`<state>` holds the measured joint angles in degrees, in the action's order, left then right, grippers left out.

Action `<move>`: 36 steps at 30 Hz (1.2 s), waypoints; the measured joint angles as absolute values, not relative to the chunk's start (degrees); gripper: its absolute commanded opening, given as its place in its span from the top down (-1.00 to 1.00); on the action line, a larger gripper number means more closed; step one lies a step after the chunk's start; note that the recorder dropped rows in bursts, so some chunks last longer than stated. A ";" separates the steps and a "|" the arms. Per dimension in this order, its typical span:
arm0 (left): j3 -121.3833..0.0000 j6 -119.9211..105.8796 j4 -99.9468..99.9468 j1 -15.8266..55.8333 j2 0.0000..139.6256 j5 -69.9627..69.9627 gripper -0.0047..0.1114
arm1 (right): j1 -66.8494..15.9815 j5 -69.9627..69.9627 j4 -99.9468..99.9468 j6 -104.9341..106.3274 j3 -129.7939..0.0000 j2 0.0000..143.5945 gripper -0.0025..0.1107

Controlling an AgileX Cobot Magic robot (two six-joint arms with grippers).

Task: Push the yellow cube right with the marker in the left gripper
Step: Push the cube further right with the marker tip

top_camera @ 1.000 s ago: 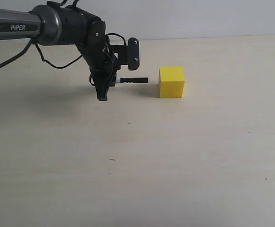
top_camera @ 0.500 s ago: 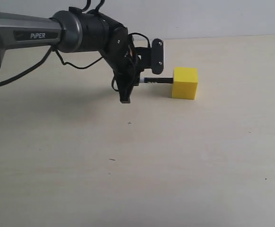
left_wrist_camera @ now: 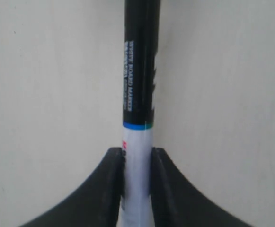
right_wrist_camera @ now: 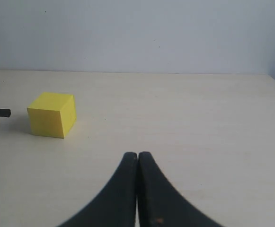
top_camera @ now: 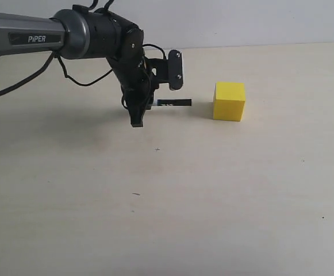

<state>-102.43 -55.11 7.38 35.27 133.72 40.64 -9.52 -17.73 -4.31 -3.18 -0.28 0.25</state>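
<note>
Yellow cube (top_camera: 229, 101) sits on the pale table (top_camera: 212, 195), a clear gap right of the marker (top_camera: 175, 103) tip. The left gripper (left_wrist_camera: 137, 163) is clamped on the marker's white barrel. Its black part reads "WHITE BOARD MARKER", and the arm (top_camera: 34, 39) reads "PiPER". The right gripper (right_wrist_camera: 137, 163) has its fingers pressed together, holding nothing.

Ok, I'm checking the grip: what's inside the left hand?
The marker: its white barrel sits pinched between the left hand's two fingers, black section sticking out. Its rear end is hidden behind the fingers.
</note>
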 measured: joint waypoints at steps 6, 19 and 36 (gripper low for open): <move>-102.43 -55.45 7.38 39.61 133.72 36.30 0.92 | -9.52 -17.73 -4.31 -3.18 -0.28 0.25 0.96; -102.43 -48.99 7.21 37.74 133.72 39.97 0.92 | -9.52 -17.73 -4.31 -3.18 -0.28 0.25 0.96; -111.46 -40.94 8.18 42.81 139.50 41.71 0.92 | -9.52 -17.73 -4.31 -3.18 -0.28 0.25 0.96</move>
